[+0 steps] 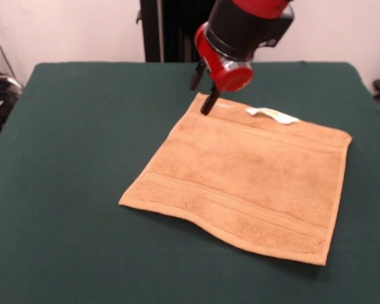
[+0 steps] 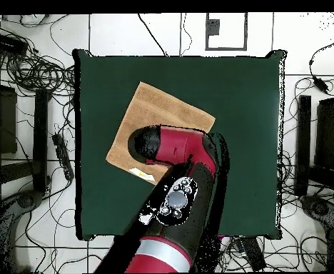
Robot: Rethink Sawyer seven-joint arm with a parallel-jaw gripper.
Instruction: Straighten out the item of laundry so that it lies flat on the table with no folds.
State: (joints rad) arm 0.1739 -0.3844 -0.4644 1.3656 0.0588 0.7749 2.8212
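Towel lay spread out on the table, looking almost flat, with its white tag on the edge by the robot. The gripper hung at the towel's far corner, jaws apart and holding nothing. I think the job was nearly done; next it should lift away.

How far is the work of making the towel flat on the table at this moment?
Mostly done: the towel lies spread open on the green table, all four corners out and no fold visible. In hand: the gripper hangs at the far corner near the white tag; it is open and holds nothing. Left: the near edge looks slightly wavy, and the arm has to draw away.
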